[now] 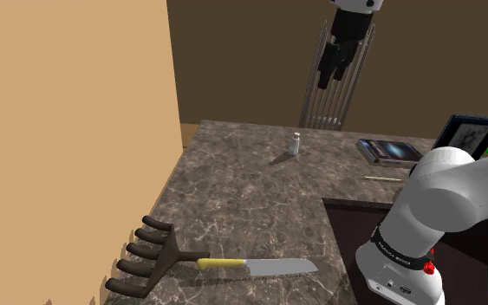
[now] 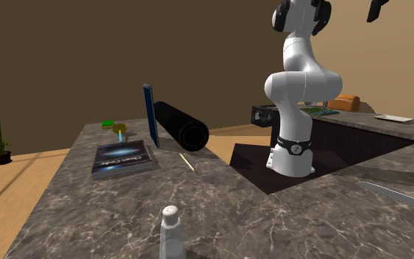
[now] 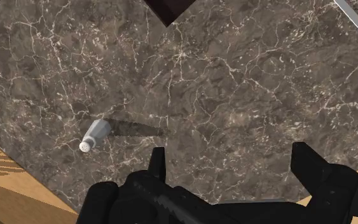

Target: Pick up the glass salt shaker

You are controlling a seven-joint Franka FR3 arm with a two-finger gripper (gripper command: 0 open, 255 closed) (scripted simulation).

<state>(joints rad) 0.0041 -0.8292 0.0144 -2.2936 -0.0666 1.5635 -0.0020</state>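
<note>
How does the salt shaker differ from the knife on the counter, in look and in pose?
The salt shaker stands upright; the knife lies flat. The salt shaker is short and pale; the knife is long, with a yellow handle and a grey blade. Both rest on the dark marbled countertop, and the open gripper above touches neither.

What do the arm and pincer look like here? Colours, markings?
White, rounded arm links with dark joints; a black band with white lettering rings the base, small red marks beside it. The pincer is all black with two blocky fingers.
</note>
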